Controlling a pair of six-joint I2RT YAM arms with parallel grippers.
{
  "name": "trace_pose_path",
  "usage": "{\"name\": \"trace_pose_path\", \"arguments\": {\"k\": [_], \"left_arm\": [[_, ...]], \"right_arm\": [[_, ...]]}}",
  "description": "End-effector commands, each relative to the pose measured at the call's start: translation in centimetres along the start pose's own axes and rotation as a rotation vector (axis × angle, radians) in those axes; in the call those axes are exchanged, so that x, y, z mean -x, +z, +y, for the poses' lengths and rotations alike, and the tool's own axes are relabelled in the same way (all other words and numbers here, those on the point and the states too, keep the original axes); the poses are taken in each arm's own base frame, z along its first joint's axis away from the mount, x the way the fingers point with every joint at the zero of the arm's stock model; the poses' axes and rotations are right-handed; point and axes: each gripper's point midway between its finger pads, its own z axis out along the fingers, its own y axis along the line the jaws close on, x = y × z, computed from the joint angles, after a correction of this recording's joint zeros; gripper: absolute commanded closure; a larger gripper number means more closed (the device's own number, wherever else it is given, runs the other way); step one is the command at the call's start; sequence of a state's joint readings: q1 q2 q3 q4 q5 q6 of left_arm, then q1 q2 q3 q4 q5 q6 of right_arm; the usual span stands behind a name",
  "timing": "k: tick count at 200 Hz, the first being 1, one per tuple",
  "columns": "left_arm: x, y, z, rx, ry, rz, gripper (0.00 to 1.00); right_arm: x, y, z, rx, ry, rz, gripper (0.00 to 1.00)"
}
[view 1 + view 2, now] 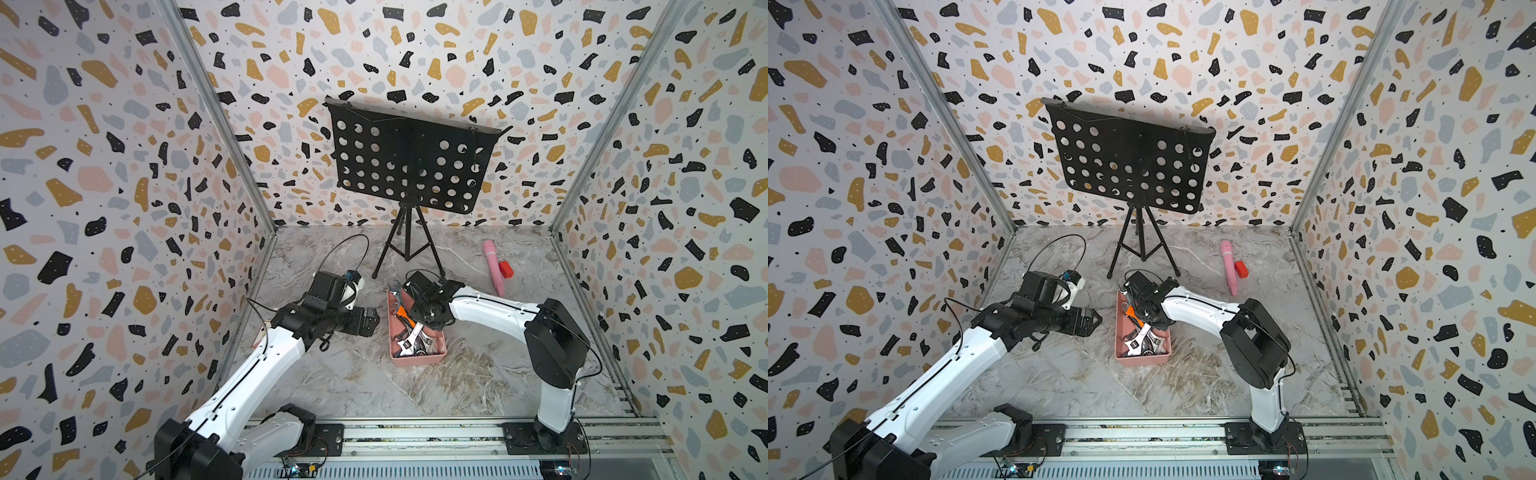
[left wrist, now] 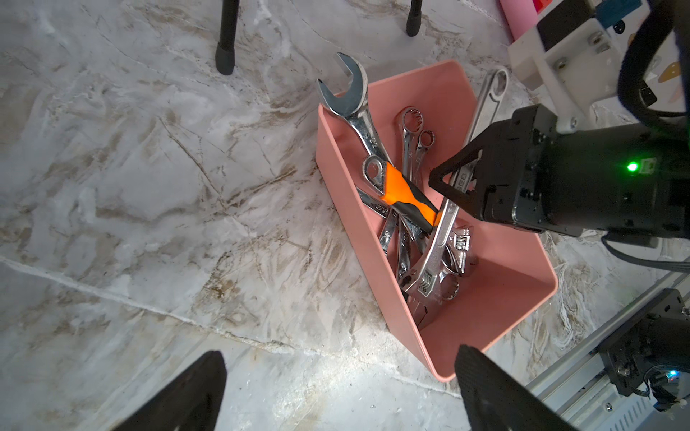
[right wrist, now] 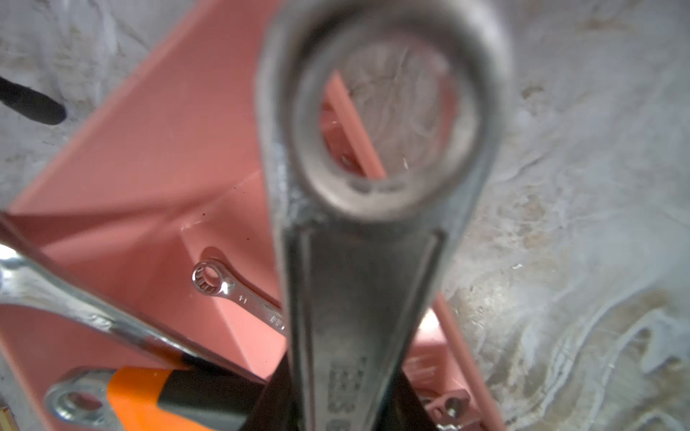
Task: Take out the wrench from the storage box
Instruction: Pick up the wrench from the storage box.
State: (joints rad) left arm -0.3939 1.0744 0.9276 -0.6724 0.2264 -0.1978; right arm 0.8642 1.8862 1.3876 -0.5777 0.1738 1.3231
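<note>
1. Left pincer (image 2: pixel 336 395): released, fingers spread wide, empty. It hovers over the marble-patterned tabletop (image 1: pixel 353 386), just beside the box's long wall. Judged to be standing by, clear of the other arm's work.

2. Storage box (image 2: pixel 504 291): shallow salmon-pink rectangular plastic tray, flat on the tabletop between the two arms. It holds a loose heap of steel tools.

3. Wrench (image 2: pixel 440 239): long silver adjustable steel tool whose handle ends in a hole. It lies topmost in the heap, head low in the box, handle tilted up with its holed end past the far rim. It has not left the box.

4. Right pincer (image 2: pixel 448 186): reaching down into the box, clenched across the wrench's handle at mid-length. The right wrist view shows the handle (image 3: pixel 358 298) rising straight out between the fingers. The mid-handle hold is judged to suit a lift.

5. In the way:
- The orange-and-black-handled wrench (image 2: pixel 403 190) crosses beneath the held handle.
- A large open-ended spanner (image 2: pixel 354 108) leans over the rim.
- Small ring spanners (image 2: pixel 410 119) lie under the heap. Any of these may drag along.

6. Beyond the box: the black perforated metal music stand (image 1: pixel 411 162) stands on its tripod, feet near the box's far end. Further off, well apart, lie a pink cylinder (image 1: pixel 493 266) and a small red block (image 1: pixel 505 269).
</note>
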Motion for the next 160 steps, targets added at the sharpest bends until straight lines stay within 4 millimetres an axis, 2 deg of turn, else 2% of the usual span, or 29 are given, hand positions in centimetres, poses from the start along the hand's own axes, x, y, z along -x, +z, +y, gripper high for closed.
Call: {"name": "trace_pose_path", "arguments": {"k": [1,60,103,160], "left_arm": [[0.0,-0.3,-0.1,-0.010,0.007,-0.017,0.00],[0.0,-0.2,-0.2,-0.013,0.011,-0.018,0.00],[0.0,0.0,-0.2,-0.019,0.007,-0.010,0.00],[0.7,-0.3,-0.7,-0.039,-0.002,-0.025,0.00]], "right_arm": [[0.5,-0.4,-0.3,0.012,-0.010,-0.036,0.79],[1.7,-3.1,0.9,0.095,-0.050,-0.134,1.00],[3.0,-6.1,1.3,0.137,-0.091,-0.211,1.00],[3.5,-8.8,1.6,0.174,-0.130,-0.232,1.00]]}}
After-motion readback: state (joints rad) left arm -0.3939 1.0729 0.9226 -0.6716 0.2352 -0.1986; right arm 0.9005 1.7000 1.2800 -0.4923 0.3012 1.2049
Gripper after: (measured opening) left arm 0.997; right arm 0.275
